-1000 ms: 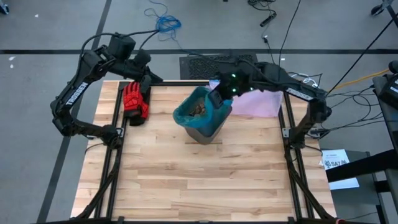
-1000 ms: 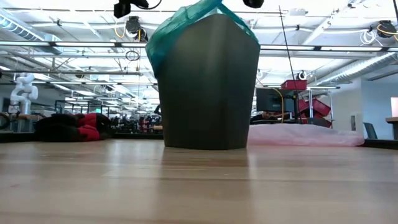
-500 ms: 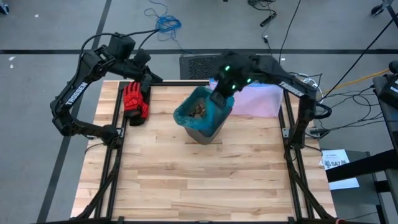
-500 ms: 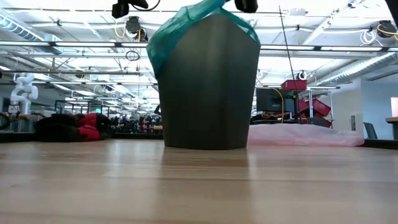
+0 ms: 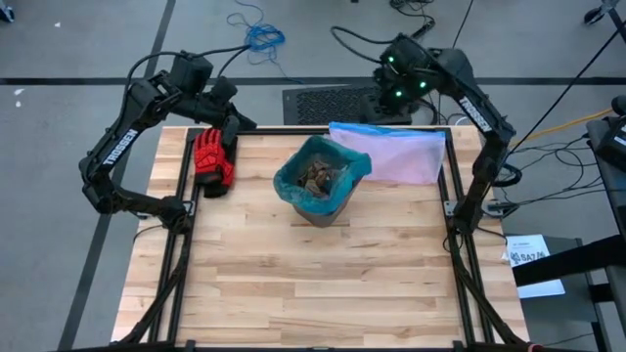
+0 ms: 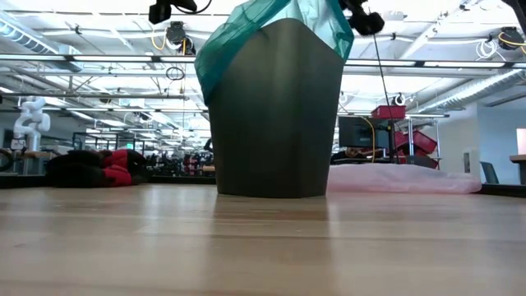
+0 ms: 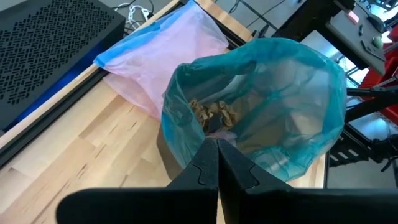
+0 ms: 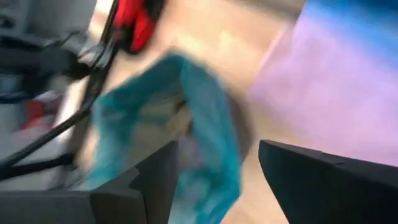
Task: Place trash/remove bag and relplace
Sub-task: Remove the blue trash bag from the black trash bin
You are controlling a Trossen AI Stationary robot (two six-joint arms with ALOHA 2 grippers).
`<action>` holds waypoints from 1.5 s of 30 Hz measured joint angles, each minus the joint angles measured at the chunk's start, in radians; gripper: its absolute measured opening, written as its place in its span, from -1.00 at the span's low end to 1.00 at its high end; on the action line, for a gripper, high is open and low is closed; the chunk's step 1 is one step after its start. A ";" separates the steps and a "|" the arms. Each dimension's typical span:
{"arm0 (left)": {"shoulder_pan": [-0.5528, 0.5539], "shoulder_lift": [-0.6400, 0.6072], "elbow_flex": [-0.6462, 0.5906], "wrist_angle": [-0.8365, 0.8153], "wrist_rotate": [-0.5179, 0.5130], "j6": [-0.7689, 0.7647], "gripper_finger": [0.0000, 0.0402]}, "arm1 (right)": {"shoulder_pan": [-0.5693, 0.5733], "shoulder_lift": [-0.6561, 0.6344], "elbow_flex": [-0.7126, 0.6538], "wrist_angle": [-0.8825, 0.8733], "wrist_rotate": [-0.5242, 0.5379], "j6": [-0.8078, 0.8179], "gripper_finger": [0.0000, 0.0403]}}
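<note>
While the left end effector (image 7: 217,163) sits at the far-left corner of the table (image 5: 313,284) with its two dark fingers pressed together and nothing between them, the right end effector (image 8: 214,163) is raised behind the table's far edge, its fingers about half open and holding nothing.

Near the middle of the table, toward its far side, stands a dark grey bin (image 6: 275,115). The bag (image 5: 321,176), thin crinkly teal-green plastic, lines it, with its top folded out over the rim and rising in a loose peak on the side seen at the top of the low view. Brownish crumpled scraps (image 7: 211,112) lie in the bottom of the bag.

Just behind the bin, toward the far-right corner, a pale pink bag (image 5: 396,156) with a blue edge lies flat on the wood. A red-and-black glove (image 5: 210,161) rests by the far-left edge, just beside the left arm.

White lettering runs along the left arm's upper link (image 5: 122,147) and reads as TROSSEN; similar white lettering on the right arm (image 5: 479,108) reads the same. A white sheet with dark print (image 5: 533,259) lies on the floor to the right of the table, its text not legible. A blue cable (image 5: 259,34) is coiled on the floor beyond the table.
</note>
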 joint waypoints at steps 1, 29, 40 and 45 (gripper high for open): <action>0.000 0.000 0.000 0.001 0.000 0.000 -1.00 | -0.029 -0.002 -0.009 -0.018 -0.068 0.013 0.06; 0.000 0.000 0.000 -0.003 0.001 0.010 -1.00 | -0.134 0.179 -0.571 0.611 -0.696 0.055 -0.04; 0.000 0.000 0.000 -0.005 0.001 0.007 -1.00 | -0.035 0.159 -0.563 0.814 -0.736 0.102 -0.94; 0.000 0.000 0.000 -0.005 0.001 0.008 -1.00 | -0.010 0.134 -0.479 0.794 -0.566 0.050 -0.99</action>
